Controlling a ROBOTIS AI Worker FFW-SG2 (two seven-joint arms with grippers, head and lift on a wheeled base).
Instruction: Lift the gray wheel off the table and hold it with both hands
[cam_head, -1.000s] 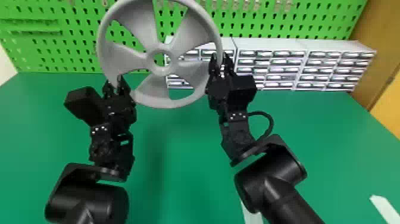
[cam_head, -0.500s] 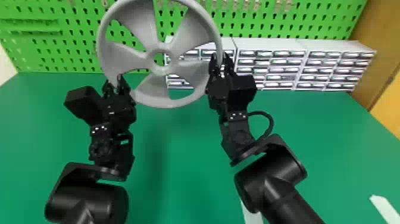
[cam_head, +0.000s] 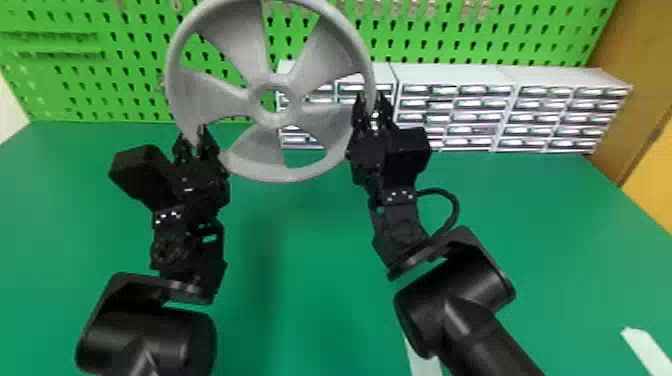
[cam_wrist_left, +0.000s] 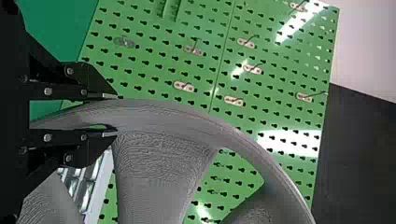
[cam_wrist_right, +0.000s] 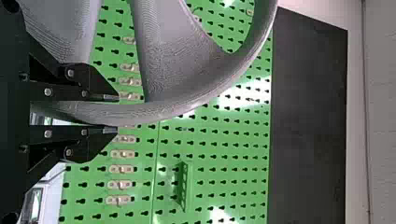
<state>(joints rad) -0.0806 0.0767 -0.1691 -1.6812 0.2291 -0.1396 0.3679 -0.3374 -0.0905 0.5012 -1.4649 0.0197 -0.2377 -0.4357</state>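
Note:
The gray wheel (cam_head: 272, 120) is held upright above the table, its spoked face toward the head camera. At its lower left rim my left gripper (cam_head: 196, 140) is closed, and at the right rim my right gripper (cam_head: 372, 107) is closed too. In the left wrist view the rim of the wheel (cam_wrist_left: 163, 114) lies between the two fingers of the left gripper (cam_wrist_left: 114, 115). The right wrist view has the wheel (cam_wrist_right: 177, 105) with its rim between the fingers of the right gripper (cam_wrist_right: 116, 115).
Under the wheel and arms spreads the green table (cam_head: 310, 240). White drawer units (cam_head: 455, 77) line its back edge, in front of a green pegboard (cam_head: 125, 75). A white strip (cam_head: 647, 350) lies at the right front.

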